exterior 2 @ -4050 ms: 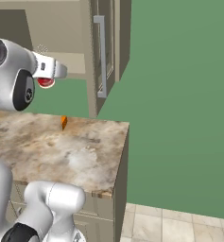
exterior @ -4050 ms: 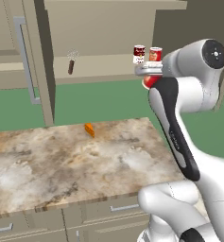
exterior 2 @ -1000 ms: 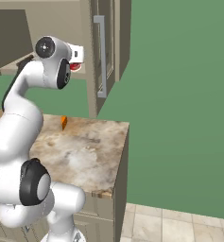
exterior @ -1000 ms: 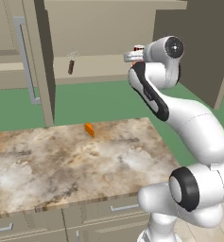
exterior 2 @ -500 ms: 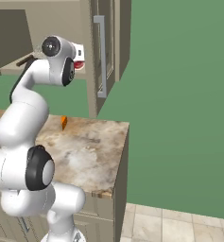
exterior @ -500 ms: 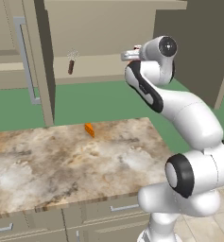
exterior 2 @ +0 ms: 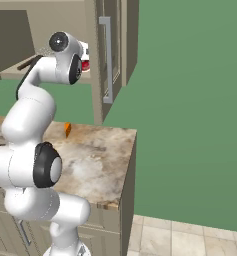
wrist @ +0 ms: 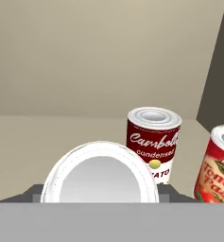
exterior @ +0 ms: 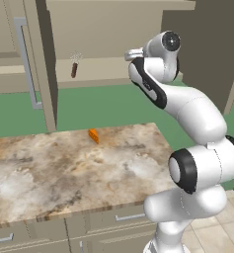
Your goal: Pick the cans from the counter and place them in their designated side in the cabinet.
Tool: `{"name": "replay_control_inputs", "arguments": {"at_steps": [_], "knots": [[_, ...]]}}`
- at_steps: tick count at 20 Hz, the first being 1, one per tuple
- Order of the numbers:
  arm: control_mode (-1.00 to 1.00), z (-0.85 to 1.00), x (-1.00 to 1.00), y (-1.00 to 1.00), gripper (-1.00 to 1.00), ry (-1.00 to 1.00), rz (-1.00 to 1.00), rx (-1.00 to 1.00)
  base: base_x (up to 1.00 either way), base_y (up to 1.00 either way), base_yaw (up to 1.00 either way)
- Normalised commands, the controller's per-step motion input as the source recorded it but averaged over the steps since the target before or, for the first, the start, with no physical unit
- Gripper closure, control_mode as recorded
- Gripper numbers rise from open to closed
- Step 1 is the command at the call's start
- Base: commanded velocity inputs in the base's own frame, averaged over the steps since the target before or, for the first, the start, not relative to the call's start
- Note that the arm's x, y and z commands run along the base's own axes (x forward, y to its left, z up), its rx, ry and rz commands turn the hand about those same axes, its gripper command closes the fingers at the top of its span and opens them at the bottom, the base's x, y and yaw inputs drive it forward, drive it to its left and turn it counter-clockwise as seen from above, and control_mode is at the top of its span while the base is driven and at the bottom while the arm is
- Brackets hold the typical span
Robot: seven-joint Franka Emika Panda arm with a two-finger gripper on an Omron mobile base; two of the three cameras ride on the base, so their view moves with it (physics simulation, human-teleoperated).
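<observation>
White and silver, the lid of a can (wrist: pixel 100 174) fills the lower centre of the hand view, seen end-on and clamped between the two dark fingertips of the gripper (wrist: pixel 100 191). In the right base view a sliver of this red can (exterior 2: pixel 85 64) shows just right of the robot's wrist, at the upper left of the frame, inside the open tan cabinet (exterior 2: pixel 97 55).

The step in hand looks like placing: the arm has the can up over the beige shelf (wrist: pixel 33 137). Next, I judge, it must lower the can onto bare shelf and let go without bumping its neighbours.

On the shelf, right of centre, stands a maroon-and-white soup can (wrist: pixel 152 142); at the right edge, an orange-red can (wrist: pixel 216 165). A small dark utensil (exterior: pixel 74 69) lies farther left on the shelf. On the marbled counter (exterior: pixel 49 173) an orange scrap (exterior: pixel 93 135) remains.
</observation>
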Motion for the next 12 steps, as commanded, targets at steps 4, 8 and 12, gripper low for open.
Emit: {"name": "replay_control_inputs", "arguments": {"at_steps": [4, 8, 12], "knots": [[-1.0, -0.28, 0.27, 0.0, 1.0, 0.02, 0.0, -0.03, 0.0, 0.0, 0.0], [-1.0, -0.3, 0.25, 0.0, 1.0, 0.01, 0.0, -0.03, 0.0, 0.0, 0.0], [-1.0, -0.34, 0.14, 0.0, -1.0, 0.0, 0.0, -0.04, 0.0, 0.0, 0.0]]}}
